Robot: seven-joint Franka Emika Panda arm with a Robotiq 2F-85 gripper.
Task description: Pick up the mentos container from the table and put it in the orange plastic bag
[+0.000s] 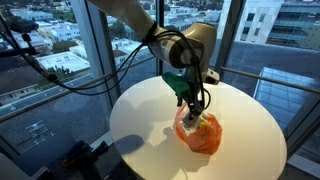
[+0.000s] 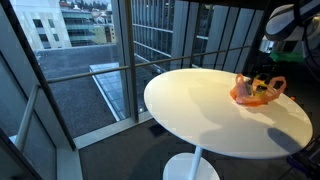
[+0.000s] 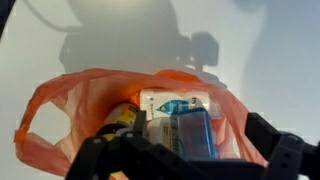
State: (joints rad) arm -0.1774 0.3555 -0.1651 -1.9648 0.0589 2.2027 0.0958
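The orange plastic bag (image 3: 70, 115) lies open on the round white table (image 1: 140, 120); it shows in both exterior views (image 1: 198, 134) (image 2: 258, 91). The mentos container (image 3: 180, 118), white with a blue label and a clear blue lid, lies inside the bag next to a yellow and black item (image 3: 122, 118). My gripper (image 3: 195, 145) hangs right over the bag mouth with its fingers spread wide. The left finger is near the container and the right finger stands apart from it. In an exterior view the gripper (image 1: 190, 98) is just above the bag.
The table stands next to tall windows (image 2: 90, 50) with a city view. The bag sits towards one edge of the table (image 2: 200, 100). Black cables (image 1: 60, 75) hang near the window behind the arm.
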